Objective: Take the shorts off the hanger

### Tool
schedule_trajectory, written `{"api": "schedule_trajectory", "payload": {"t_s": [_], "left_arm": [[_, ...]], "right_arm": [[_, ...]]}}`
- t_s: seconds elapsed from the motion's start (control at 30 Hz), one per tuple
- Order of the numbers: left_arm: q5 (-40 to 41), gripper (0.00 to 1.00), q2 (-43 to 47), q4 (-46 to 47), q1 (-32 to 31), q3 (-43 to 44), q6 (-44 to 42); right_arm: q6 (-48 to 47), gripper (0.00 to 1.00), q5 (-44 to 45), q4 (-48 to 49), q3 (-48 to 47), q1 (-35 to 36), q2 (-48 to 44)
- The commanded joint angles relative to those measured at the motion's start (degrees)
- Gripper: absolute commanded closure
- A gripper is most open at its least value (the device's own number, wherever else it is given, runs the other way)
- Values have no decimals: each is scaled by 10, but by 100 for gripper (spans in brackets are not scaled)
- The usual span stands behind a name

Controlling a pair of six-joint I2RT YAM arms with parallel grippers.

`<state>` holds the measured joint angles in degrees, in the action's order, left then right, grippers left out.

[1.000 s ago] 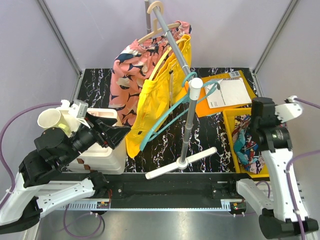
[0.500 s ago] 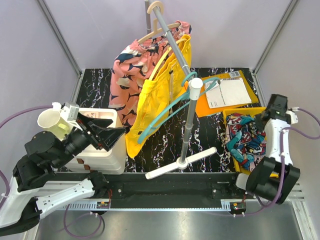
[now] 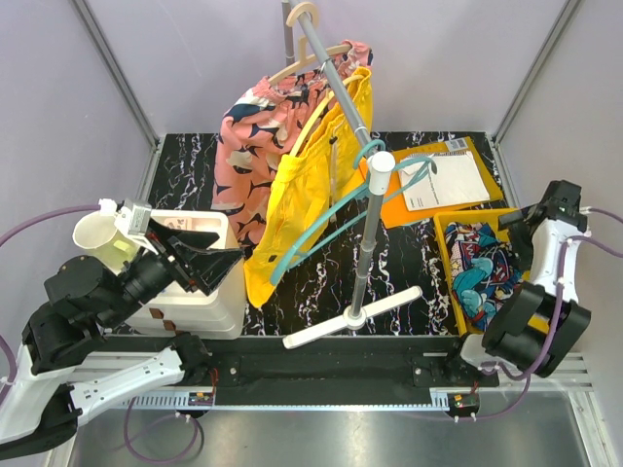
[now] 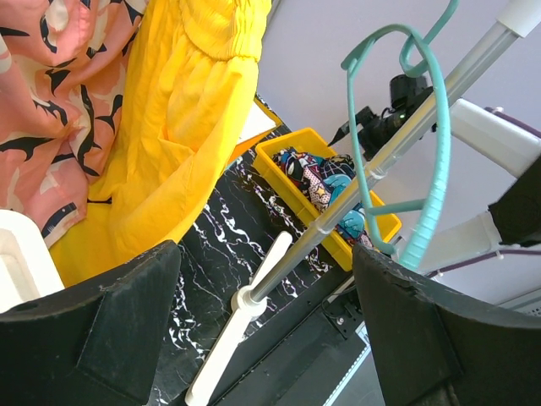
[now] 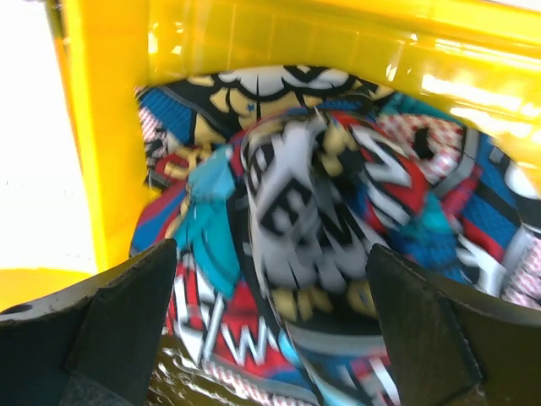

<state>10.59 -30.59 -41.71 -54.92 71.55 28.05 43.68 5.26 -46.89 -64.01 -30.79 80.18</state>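
Plain yellow shorts (image 3: 302, 204) hang from the slanted rail, also in the left wrist view (image 4: 169, 144). An empty teal hanger (image 3: 336, 219) dangles on the rail beside them (image 4: 427, 152). The comic-print shorts (image 3: 482, 268) lie crumpled in the yellow bin (image 3: 443, 229) at the right. My right gripper (image 5: 270, 330) hovers open just above that print fabric (image 5: 321, 211), with nothing between its fingers. My left gripper (image 3: 209, 263) is open and empty at the left. It points toward the yellow shorts and stands clear of them.
Pink patterned shorts (image 3: 248, 146) hang on a wooden hanger behind the yellow pair. The rack's upright pole (image 3: 365, 253) rises from a white cross foot (image 3: 350, 319) mid-table. A white tub (image 3: 195, 292) sits under the left arm. An orange envelope with paper (image 3: 443, 180) lies behind the bin.
My right gripper has opened and come down toward the comic-print shorts in the yellow bin. The left arm has barely shifted.
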Motion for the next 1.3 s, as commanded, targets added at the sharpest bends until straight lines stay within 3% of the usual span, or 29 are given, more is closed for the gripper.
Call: {"api": "schedule_trajectory", "payload": {"t_s": [0.0,0.23,0.33,0.37,0.47,0.6,0.73,0.97,1.13,1.27], "left_arm": [[-12,13,-4,9,-1,10,1],[-10,13,-6,9,-1,6,-6],[-3,13,-8,9,-1,3,-8],[-1,13,-10,9,-2,3,-9],[-5,13,-14,9,-1,4,-7],[-4,13,-10,8,-2,-1,2],[-2,13,-4,7,-1,-1,11],[-12,4,-32,-28,-1,33,16],[2,2,-70,-52,-1,77,-6],[24,2,-126,-76,-1,133,-31]], "right_arm": [[-45,0,8,-78,-40,0,-111],[-43,0,-165,-41,29,30,-255],[-20,17,-222,3,90,61,-284],[-17,28,-225,13,101,73,-282],[-18,37,-237,44,138,74,-248],[-7,38,-196,94,160,73,-180],[1,37,-65,94,139,69,-74],[14,36,-29,109,157,60,50],[-17,31,-24,102,152,61,-32],[-33,13,-29,71,123,61,-146]]}}
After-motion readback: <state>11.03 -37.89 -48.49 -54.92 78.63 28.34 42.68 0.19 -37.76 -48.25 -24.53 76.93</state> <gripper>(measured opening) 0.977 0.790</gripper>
